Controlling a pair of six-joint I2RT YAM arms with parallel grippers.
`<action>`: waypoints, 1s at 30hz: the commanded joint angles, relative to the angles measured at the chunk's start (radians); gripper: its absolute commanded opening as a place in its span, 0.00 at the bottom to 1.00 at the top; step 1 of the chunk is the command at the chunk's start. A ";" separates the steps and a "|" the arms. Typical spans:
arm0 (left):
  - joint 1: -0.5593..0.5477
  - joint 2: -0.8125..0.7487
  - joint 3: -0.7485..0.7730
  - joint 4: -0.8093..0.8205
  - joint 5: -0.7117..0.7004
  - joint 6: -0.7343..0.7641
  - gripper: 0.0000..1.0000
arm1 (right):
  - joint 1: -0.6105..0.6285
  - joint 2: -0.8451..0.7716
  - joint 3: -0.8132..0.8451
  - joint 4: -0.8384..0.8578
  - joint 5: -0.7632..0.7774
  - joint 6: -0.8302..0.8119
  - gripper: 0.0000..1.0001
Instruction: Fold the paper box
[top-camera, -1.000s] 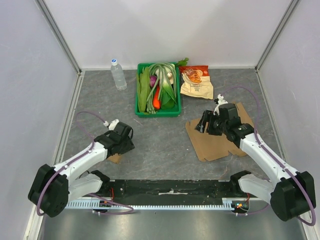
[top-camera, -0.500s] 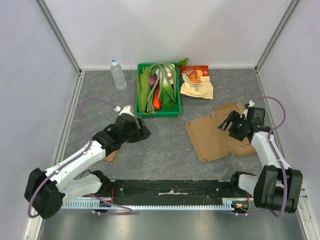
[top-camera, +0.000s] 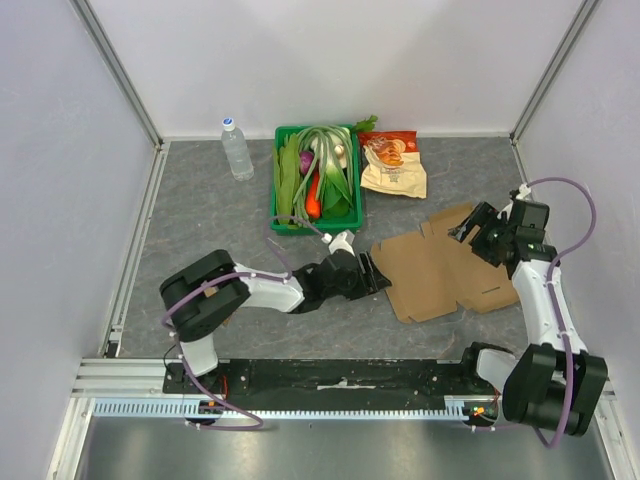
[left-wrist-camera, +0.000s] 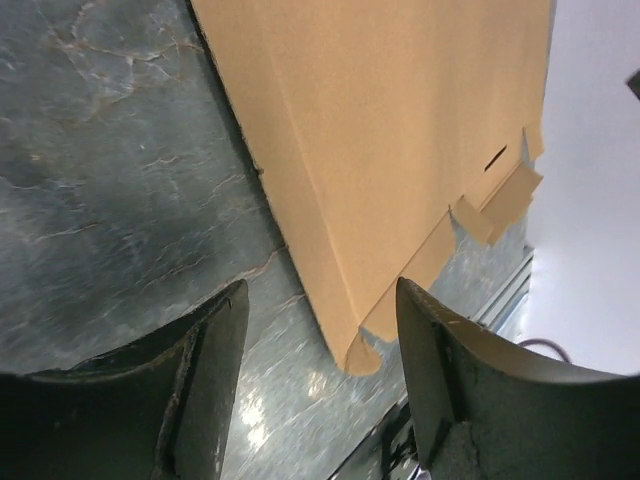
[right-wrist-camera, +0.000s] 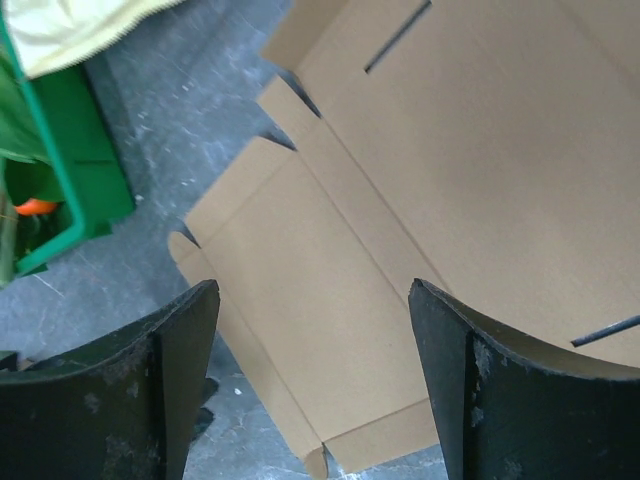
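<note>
flat unfolded brown paper box (top-camera: 440, 270) lies on the grey table (top-camera: 200, 220), right of centre, near a green crate (top-camera: 315, 229) of vegetables (top-camera: 320, 170). left gripper (top-camera: 377, 275) sits low at its left edge, jaws wide apart, holding nothing. right gripper (top-camera: 468, 228) hovers over its far right corner, jaws spread, empty

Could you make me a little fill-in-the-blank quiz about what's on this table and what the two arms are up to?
1. The cardboard sheet lies ____ on the table, not yet folded.
2. The left end effector and the right end effector both have their jaws ____.
3. Seen from above, the water bottle stands to the ____ of the green crate.
4. The green crate is filled with ____.
Missing words: flat, open, left, vegetables.
</note>
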 joint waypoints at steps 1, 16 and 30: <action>-0.038 0.090 0.006 0.241 -0.147 -0.235 0.65 | -0.004 -0.061 0.064 0.008 -0.020 -0.006 0.84; -0.081 0.294 -0.029 0.500 -0.272 -0.376 0.21 | -0.004 0.001 0.026 0.072 0.025 -0.037 0.87; 0.032 -0.405 -0.479 0.098 -0.157 -0.128 0.02 | -0.003 0.320 0.155 0.067 -0.008 -0.298 0.87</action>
